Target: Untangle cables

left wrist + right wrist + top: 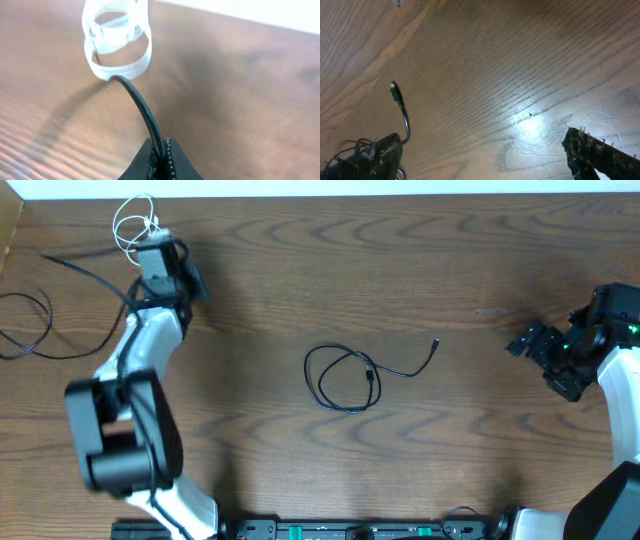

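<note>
The white cable [132,222] lies coiled in small loops at the table's far left back; it shows blurred in the left wrist view [117,47]. My left gripper [153,242] sits right beside it, shut [161,165] on a thin black cable [142,107] that runs up to the white loops. A black strand [30,330] trails off to the left edge. Another black cable [345,375] lies loosely looped at the table's middle, its plug [395,92] pointing right. My right gripper [522,340] is open and empty [485,160], well right of that plug.
The wooden table's back edge [400,194] is just beyond the white coil. The left arm's white links [130,410] stretch over the left side. The arm bases [350,530] line the front edge.
</note>
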Tool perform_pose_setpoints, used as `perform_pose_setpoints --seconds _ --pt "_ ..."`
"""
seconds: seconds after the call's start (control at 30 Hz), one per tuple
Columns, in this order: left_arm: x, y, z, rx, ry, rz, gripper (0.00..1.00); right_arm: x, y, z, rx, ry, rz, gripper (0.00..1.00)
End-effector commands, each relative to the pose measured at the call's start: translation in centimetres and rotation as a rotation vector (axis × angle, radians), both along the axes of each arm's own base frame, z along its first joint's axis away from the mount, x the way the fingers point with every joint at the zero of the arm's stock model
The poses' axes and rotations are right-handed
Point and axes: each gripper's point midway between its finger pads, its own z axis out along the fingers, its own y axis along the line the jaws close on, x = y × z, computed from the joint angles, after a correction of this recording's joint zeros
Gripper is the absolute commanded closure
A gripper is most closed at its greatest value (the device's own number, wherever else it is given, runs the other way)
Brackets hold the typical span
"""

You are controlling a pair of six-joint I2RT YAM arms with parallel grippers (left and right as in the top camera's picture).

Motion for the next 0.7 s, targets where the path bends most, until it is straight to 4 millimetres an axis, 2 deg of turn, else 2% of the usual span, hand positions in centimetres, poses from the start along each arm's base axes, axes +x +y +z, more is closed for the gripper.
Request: perform_pose_setpoints --seconds 0.0,0.17,0.27,0.37,0.47,0.6,0.67 --pt "0.0 1.5 7.3 0.264 -0.092 -0.06 0.92 0.1 -0.3 0.4 -0.016 -0.015 0.007 0.01" --pt "-1.1 5.1 12.9 0.45 -0.187 0.121 0.93 0.1 -0.3 0.4 -0.016 -0.015 0.007 0.01" --pt "-1.1 5.0 14.8 0.392 -0.276 0.169 0.93 0.1 -0.3 0.4 -0.017 -0.014 0.007 0.01" --pt "-1.4 4.9 16.3 0.206 -0.401 0.249 0.93 0.1 -0.3 0.4 -0.017 -0.014 0.007 0.01" --pt "-1.7 5.9 16.4 -0.016 -0.502 0.358 0.93 0.1 -0.3 0.4 -0.016 -0.014 0.007 0.01" --pt "-3.5 9.7 14.5 -0.325 -0.568 0.593 0.93 0.1 -0.3 0.4 -0.017 -0.014 0.007 0.01" --pt "-4.9 12.0 12.8 -0.529 -0.588 0.727 0.93 0.1 -0.3 0.4 -0.017 -0.014 0.007 0.01"
